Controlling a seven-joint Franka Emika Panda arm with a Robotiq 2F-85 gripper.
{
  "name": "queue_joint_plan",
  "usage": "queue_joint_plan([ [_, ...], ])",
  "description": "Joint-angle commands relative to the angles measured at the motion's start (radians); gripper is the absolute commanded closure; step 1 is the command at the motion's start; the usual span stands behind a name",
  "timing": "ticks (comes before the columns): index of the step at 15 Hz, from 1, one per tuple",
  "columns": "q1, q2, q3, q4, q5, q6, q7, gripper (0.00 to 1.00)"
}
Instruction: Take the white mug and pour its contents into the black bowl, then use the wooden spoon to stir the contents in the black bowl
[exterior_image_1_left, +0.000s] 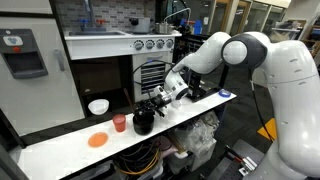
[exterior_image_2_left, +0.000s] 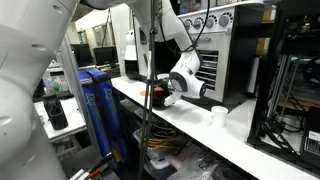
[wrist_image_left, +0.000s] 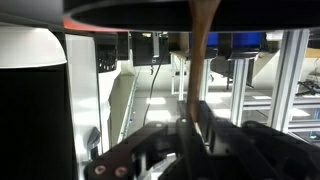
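My gripper (exterior_image_1_left: 156, 104) hangs just above the black bowl (exterior_image_1_left: 143, 122) on the long white table, shut on the wooden spoon. In the wrist view the jaws (wrist_image_left: 193, 125) stand pressed on the brown spoon handle (wrist_image_left: 200, 50), which runs straight from them to the dark rim of the black bowl (wrist_image_left: 150, 8) at the frame's top edge. The spoon's tip is hidden there. The white mug (exterior_image_2_left: 218, 115) stands upright on the table, well apart from the bowl, on the far side of the arm. What the bowl holds is not visible.
A red cup (exterior_image_1_left: 119, 123) stands right beside the black bowl, with a flat orange disc (exterior_image_1_left: 97, 140) farther along. A wider white bowl (exterior_image_1_left: 98, 106) sits behind them near the toy kitchen (exterior_image_1_left: 110, 60). The table's front edge (exterior_image_1_left: 120, 150) runs close by.
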Motion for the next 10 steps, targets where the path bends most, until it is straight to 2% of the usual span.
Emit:
queue_joint_plan([
  [1,0.004,0.025,0.001,0.038,0.001,-0.012,-0.007,0.97],
  [10,-0.013,0.011,-0.032,0.028,-0.021,-0.009,-0.006,0.97],
])
